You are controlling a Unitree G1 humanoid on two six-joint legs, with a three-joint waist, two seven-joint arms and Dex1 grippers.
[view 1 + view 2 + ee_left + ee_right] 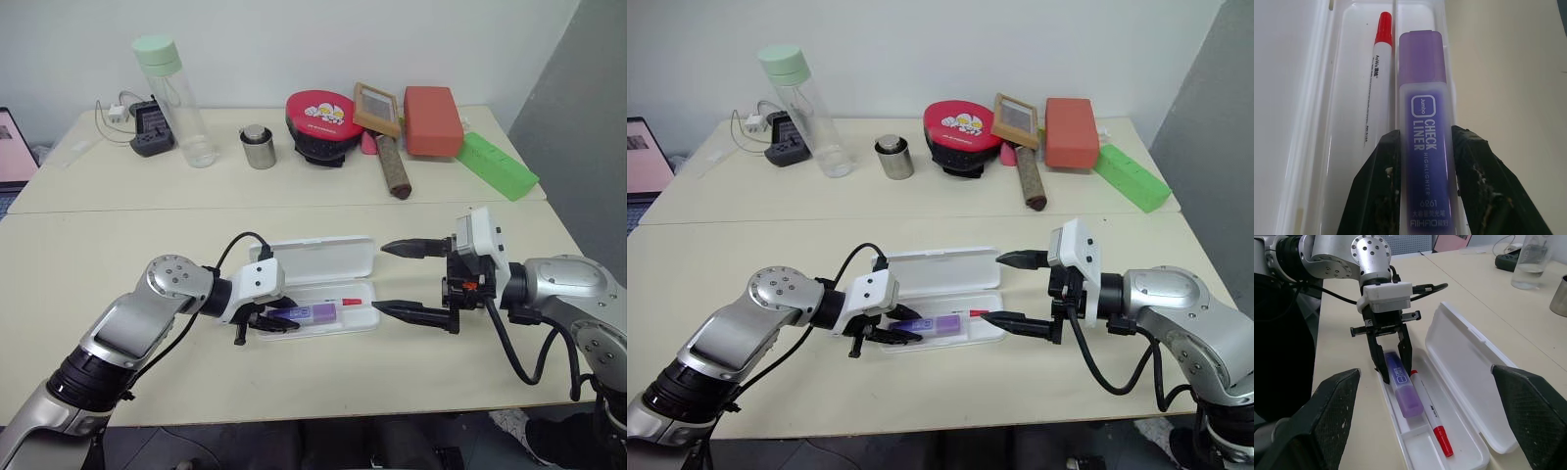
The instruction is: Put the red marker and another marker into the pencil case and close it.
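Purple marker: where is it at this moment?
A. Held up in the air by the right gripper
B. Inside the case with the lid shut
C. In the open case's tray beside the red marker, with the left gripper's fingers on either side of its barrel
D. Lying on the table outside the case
C: the purple marker lies in the case tray beside the red marker, the left gripper clamped on its barrel.

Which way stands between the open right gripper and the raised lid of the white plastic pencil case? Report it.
Probably none: the right gripper hangs open beside the pencil case, and its lid stands raised with nothing between.
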